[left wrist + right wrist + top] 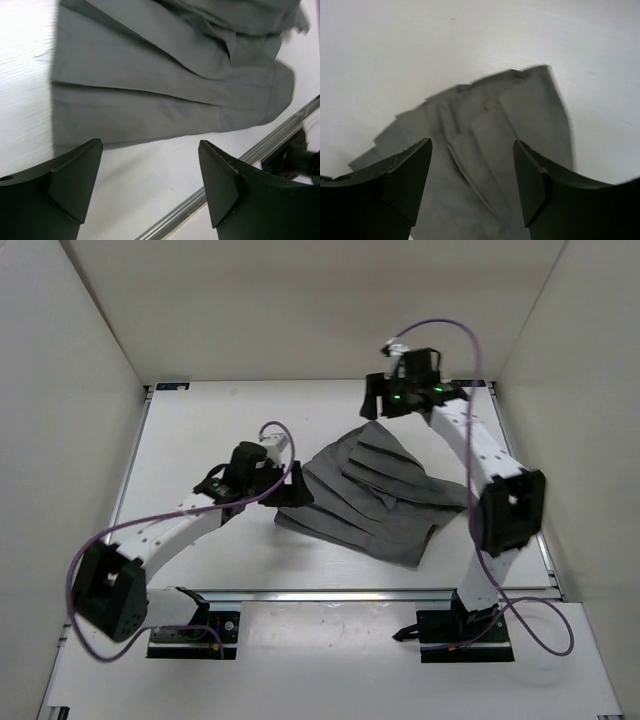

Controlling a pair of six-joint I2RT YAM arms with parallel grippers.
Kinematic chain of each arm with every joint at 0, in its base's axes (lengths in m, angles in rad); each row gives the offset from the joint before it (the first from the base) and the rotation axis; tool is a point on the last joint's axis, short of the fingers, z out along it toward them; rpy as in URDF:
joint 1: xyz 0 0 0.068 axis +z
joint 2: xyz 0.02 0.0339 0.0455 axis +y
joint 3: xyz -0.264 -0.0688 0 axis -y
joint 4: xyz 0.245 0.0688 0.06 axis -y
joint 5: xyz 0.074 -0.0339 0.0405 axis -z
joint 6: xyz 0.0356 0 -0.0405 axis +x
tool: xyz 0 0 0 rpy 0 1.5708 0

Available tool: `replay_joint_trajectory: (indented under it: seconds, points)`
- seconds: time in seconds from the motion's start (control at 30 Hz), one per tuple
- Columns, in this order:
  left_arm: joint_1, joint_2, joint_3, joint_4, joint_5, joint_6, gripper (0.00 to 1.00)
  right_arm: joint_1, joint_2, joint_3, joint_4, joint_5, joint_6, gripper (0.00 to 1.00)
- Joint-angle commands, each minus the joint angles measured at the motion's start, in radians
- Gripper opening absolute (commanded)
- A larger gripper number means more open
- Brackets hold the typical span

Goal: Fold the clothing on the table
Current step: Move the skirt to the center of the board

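The grey pleated clothing (375, 495) lies partly folded just right of the centre of the counter (200, 440), my left hand (150, 144) spread and empty beside its 9 o'clock edge, my right hand (472, 143) spread and empty above its 12 o'clock corner.

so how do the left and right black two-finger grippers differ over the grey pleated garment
The left gripper sits at the grey pleated garment's left edge, bare white table between its jaws; the right gripper hangs over its far corner, fabric between its jaws. Both stand open, holding nothing.
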Motion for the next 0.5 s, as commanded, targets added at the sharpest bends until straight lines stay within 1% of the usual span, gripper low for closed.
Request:
replay_joint_trajectory:
  seconds: [0.0, 0.03, 0.07, 0.1, 0.13, 0.2, 0.23, 0.3, 0.33, 0.37, 0.47]
  points:
    - [-0.071, 0.127, 0.081, 0.101, 0.068, 0.037, 0.91, -0.045, -0.257, -0.231, 0.077, 0.086, -0.014, 0.65]
    - [-0.094, 0.172, 0.09, 0.116, 0.074, 0.054, 0.93, -0.058, -0.316, -0.282, 0.102, 0.101, -0.014, 0.71]
    - [-0.107, 0.193, 0.104, 0.137, 0.074, 0.049, 0.99, -0.081, -0.344, -0.358, 0.116, 0.098, -0.005, 0.73]
    - [-0.124, 0.23, 0.113, 0.139, 0.064, 0.059, 0.99, -0.093, -0.385, -0.418, 0.116, 0.094, 0.012, 0.76]
    - [-0.148, 0.268, 0.122, 0.16, 0.065, 0.069, 0.99, -0.119, -0.417, -0.443, 0.116, 0.088, 0.012, 0.79]
    - [-0.168, 0.325, 0.138, 0.188, 0.068, 0.074, 0.99, -0.171, -0.46, -0.549, 0.104, 0.069, 0.026, 0.82]
    - [-0.185, 0.363, 0.142, 0.208, 0.089, 0.075, 0.99, -0.177, -0.488, -0.599, 0.108, 0.066, 0.032, 0.83]
    - [-0.205, 0.411, 0.148, 0.254, 0.102, 0.071, 0.99, -0.211, -0.522, -0.649, 0.113, 0.059, 0.035, 0.84]
    - [-0.217, 0.434, 0.157, 0.272, 0.107, 0.057, 0.94, -0.216, -0.536, -0.681, 0.114, 0.052, 0.036, 0.83]
    - [-0.22, 0.468, 0.161, 0.276, 0.094, 0.051, 0.87, -0.228, -0.56, -0.693, 0.117, 0.051, 0.041, 0.83]
    - [-0.239, 0.519, 0.184, 0.269, 0.05, 0.043, 0.73, -0.265, -0.585, -0.738, 0.12, 0.031, 0.036, 0.83]
